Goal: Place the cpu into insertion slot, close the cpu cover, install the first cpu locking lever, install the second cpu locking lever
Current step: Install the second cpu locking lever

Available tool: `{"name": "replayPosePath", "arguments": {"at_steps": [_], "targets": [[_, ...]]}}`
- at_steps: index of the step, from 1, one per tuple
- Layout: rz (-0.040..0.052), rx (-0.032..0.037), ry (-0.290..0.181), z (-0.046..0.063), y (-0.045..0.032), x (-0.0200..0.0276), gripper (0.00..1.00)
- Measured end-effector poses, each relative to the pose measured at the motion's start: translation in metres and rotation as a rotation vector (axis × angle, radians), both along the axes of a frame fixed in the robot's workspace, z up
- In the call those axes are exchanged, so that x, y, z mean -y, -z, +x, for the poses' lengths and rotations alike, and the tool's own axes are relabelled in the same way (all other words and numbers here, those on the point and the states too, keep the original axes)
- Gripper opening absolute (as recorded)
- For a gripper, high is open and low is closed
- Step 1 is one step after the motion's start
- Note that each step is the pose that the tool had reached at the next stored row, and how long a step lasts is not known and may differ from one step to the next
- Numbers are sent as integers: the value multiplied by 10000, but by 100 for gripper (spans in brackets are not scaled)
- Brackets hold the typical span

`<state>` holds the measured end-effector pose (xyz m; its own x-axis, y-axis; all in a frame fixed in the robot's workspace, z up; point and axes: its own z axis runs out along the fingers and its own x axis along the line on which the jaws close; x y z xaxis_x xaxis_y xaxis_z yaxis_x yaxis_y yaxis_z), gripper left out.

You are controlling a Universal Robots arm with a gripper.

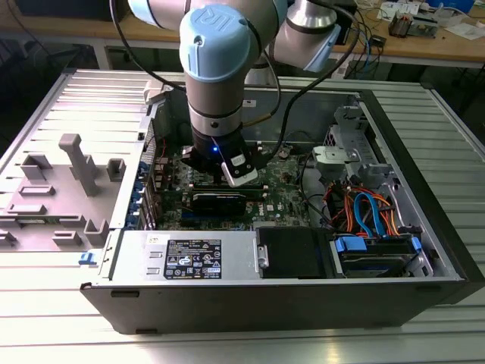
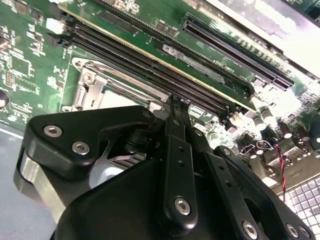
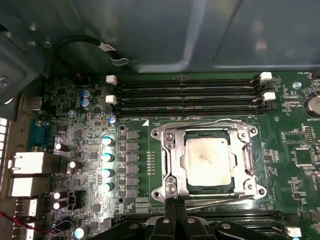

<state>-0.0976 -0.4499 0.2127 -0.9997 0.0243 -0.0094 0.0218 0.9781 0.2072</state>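
Computer case (image 1: pixel 424 227), lid off, lying on a ribbed metal table (image 1: pixel 455 334). Arm (image 1: pixel 216 68) reaches straight down into it; case walls stand well away on most sides of the wrist.

Green circuit board (image 3: pixel 300 135): the cpu (image 3: pixel 207 161), dull silver, sits in the insertion slot (image 3: pixel 207 190). The cpu cover (image 3: pixel 172 160) lies flat around the chip, its frame bordering all four edges. Thin wire levers run along the frame; whether they are latched is hard to make out.

Gripper (image 3: pixel 176 206): fingers pinched narrow, tips close together, nothing visibly held, poised just beside the near edge of the slot. In the second wrist view the gripper (image 2: pixel 177 102) hides most of the slot.

Black memory slots (image 3: pixel 190 92) flank the slot on its far side, leaving little free room there.
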Motion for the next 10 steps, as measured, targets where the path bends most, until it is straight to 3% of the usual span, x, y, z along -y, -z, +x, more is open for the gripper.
{"name": "replayPosePath", "arguments": {"at_steps": [10], "targets": [[29, 0, -35, -45, 12, 1, 11]]}}
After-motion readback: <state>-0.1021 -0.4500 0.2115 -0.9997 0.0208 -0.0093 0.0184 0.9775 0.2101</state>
